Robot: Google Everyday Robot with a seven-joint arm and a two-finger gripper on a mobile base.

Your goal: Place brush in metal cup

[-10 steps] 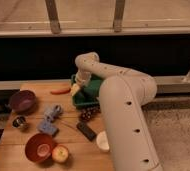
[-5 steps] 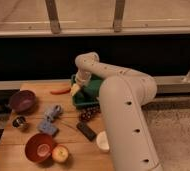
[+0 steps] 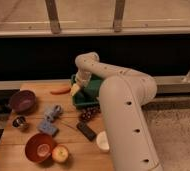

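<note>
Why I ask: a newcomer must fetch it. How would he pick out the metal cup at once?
Start at the wooden table and go to its left edge, well away from the tool at the green bin. Just in front of the dark purple bowl stands the metal cup. It is the only small, shiny silver thing there, far smaller than the bowl.

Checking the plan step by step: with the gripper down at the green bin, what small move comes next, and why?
Probably a short straight lift, if the brush is gripped. The gripper is low at the left end of the green bin, the brush hidden, and the metal cup stands by the left edge of the table, so the bin wall must be cleared first.
</note>
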